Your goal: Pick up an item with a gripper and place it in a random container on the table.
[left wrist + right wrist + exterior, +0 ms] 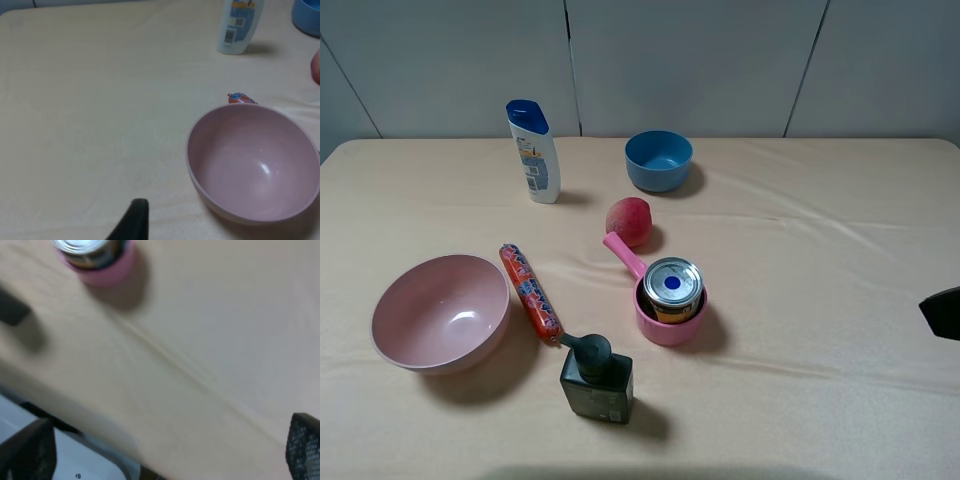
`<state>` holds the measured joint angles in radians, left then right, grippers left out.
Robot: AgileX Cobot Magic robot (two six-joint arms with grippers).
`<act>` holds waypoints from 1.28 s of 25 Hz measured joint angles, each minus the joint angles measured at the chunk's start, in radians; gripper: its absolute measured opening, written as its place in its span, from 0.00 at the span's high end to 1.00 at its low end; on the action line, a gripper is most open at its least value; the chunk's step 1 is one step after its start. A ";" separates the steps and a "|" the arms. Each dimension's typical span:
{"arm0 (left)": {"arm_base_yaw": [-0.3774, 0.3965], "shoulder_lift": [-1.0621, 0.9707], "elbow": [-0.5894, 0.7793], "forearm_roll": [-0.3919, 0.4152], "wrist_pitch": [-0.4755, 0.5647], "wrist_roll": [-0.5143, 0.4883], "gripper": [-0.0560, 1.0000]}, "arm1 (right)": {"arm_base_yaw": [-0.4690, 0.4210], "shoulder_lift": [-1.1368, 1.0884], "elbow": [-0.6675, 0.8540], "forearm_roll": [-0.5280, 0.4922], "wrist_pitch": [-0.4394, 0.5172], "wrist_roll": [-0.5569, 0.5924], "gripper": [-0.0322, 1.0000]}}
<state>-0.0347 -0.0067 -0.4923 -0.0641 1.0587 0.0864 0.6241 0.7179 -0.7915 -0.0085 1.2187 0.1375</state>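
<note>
Beige table [820, 300], can [673, 288] in saucepan [669, 322], gripper [944, 311] apart

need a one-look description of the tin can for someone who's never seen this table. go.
Start at the beige table and find the small pink saucepan with the long handle, near the middle, just in front of the red apple. The tin can stands upright inside it. It is the only metal cylinder there: yellow-orange label, silver lid with a blue dot at the centre.
</note>
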 joint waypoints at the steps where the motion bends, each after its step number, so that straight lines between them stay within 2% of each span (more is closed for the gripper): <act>1: 0.000 0.000 0.000 0.000 0.000 0.000 0.00 | -0.040 -0.010 0.011 0.000 0.000 0.000 0.30; 6: 0.000 0.000 0.000 0.000 0.000 0.000 0.00 | -0.233 -0.111 0.072 0.000 -0.001 0.000 0.30; 12: 0.000 0.000 0.000 0.000 0.000 0.000 0.00 | -0.449 -0.336 0.180 0.000 -0.056 0.000 0.30; 19: 0.000 0.000 0.000 0.000 0.000 0.000 0.00 | -0.637 -0.613 0.268 0.001 -0.147 -0.019 0.30; 23: 0.000 0.000 0.000 0.000 0.000 0.000 0.00 | -0.682 -0.710 0.292 0.003 -0.184 -0.071 0.30; 32: 0.000 0.000 0.000 0.000 0.000 0.000 0.00 | -0.686 -0.724 0.292 0.009 -0.187 -0.082 0.30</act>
<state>-0.0347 -0.0067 -0.4923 -0.0641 1.0587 0.0864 -0.0621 -0.0057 -0.4995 0.0000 1.0313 0.0557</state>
